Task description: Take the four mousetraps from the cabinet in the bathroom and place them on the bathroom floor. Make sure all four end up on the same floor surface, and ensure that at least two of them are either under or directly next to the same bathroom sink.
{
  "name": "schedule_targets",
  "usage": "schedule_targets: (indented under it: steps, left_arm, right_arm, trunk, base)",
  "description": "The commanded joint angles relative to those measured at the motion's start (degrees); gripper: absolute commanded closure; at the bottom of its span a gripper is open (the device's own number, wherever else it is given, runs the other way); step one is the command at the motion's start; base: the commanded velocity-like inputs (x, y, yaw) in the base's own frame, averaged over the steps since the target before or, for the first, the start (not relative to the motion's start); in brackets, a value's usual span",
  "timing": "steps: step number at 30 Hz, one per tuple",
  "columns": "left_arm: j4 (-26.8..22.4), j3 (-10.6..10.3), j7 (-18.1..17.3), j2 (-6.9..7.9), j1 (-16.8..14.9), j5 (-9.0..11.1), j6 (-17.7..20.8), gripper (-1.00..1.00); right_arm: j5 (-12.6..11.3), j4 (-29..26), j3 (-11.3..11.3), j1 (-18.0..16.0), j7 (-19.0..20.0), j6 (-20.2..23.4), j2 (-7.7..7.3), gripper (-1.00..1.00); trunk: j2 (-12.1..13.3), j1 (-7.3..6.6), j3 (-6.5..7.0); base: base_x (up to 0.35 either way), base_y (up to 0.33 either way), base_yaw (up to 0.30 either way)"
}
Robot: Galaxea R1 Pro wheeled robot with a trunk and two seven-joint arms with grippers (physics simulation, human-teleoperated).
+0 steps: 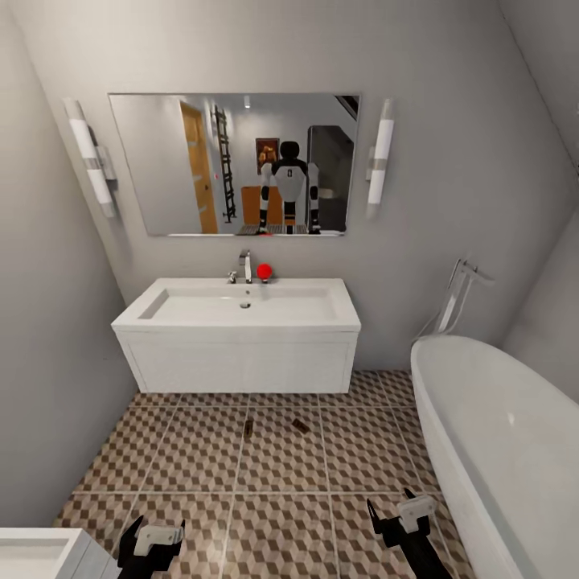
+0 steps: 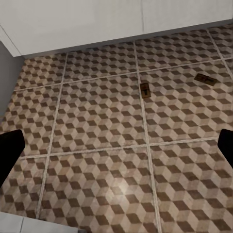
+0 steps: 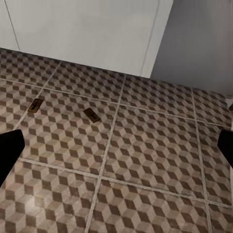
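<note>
Low over the floor [image 1: 281,498], the left hand [image 1: 151,540] and right hand [image 1: 402,515] hang spread wide, holding nothing. Beyond them two mousetraps [image 1: 248,428] [image 1: 300,425] lie on the tiles just before the sink [image 1: 241,310]. Likely next: turn back toward the cabinet for the other two.

Open floor [image 1: 201,458] between vanity [image 1: 241,362] and bathtub [image 1: 490,434].
</note>
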Motion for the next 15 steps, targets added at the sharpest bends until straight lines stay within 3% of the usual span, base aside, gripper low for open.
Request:
schedule_targets:
  steps: [1,15]
  left_arm:
    - [0.18,-0.5,0.38,-0.04,-0.09,0.05,-0.27,-1.0]
    - [0.17,-0.46,0.38,-1.14,-0.09,0.03,-0.27,-1.0]
  right_arm:
    - [-0.24,0.04,0.34,-0.06,0.11,-0.16,-0.03,-1.0]
    - [-0.24,0.03,0.34,-0.06,0.05,-0.16,-0.04,-1.0]
  trunk:
    - [-0.12,0.04,-0.03]
    - [-0.12,0.04,0.37]
  base:
    - [0.0,0.0,0.0]
    - [0.0,0.0,0.0]
